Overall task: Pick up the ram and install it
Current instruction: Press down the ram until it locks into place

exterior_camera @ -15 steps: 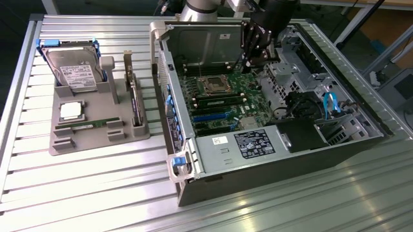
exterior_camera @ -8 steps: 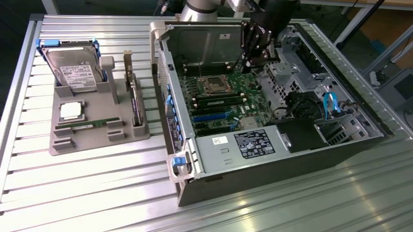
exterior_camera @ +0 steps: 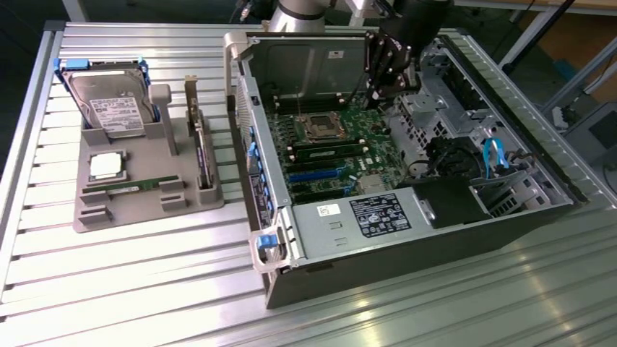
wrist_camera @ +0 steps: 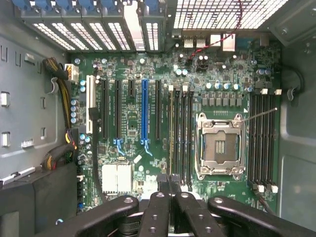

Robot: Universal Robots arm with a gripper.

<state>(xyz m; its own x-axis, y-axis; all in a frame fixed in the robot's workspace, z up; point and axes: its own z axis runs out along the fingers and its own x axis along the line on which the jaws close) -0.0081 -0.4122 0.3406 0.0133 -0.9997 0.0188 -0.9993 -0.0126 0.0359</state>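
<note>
Slatted metal table [exterior_camera: 115, 289] | ram [exterior_camera: 130, 186] lying in grey tray [exterior_camera: 144, 211] | tool [wrist_camera: 170, 181] closed, empty, over motherboard [wrist_camera: 163, 69]

Nothing legible anywhere, though printed in several places. Too fine to make out: the white label [exterior_camera: 118, 114] on the hard drive [exterior_camera: 100, 88] in the grey holder [exterior_camera: 144, 208], the black label [exterior_camera: 378, 215] with white print on the power supply [exterior_camera: 333, 238], a small white sticker [exterior_camera: 331, 210] just beside that label, and another white sticker [exterior_camera: 337, 53] on the raised metal panel [exterior_camera: 299, 72] of the case [exterior_camera: 405, 269]. Equally unreadable in the wrist view: the tiny white markings scattered across the motherboard [wrist_camera: 163, 74].
</note>
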